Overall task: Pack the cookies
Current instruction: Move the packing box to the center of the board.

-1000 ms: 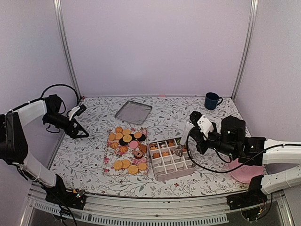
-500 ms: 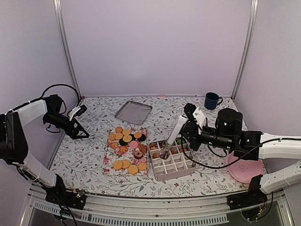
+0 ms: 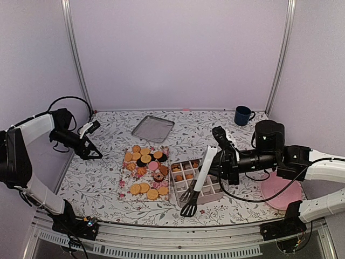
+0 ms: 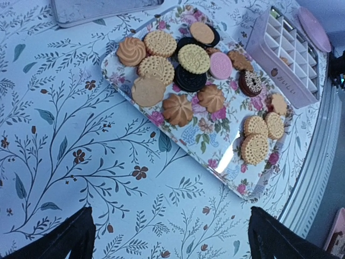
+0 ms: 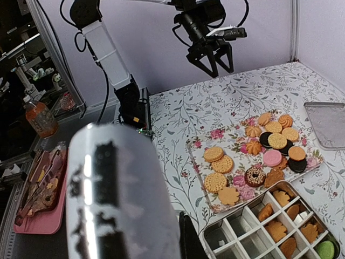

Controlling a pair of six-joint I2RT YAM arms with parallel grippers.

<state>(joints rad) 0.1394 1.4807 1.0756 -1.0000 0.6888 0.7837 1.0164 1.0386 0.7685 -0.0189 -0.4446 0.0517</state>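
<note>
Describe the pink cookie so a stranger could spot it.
Start at the floral tray left of the divided box. Toward the tray's box-side edge lies the pink cookie. It is the only pink one; its neighbours are golden or dark.

Blurred, unreadable small lettering on the compartment box (image 4: 287,82) side

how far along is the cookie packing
Done: several cells of the divided box already hold packed cookies, while other cells are empty. In hand: the right gripper is shut on a pair of tongs, whose head is at the box's near edge. The left gripper hangs open off to the side. Left: well over a dozen loose cookies lie on the floral tray.
</note>
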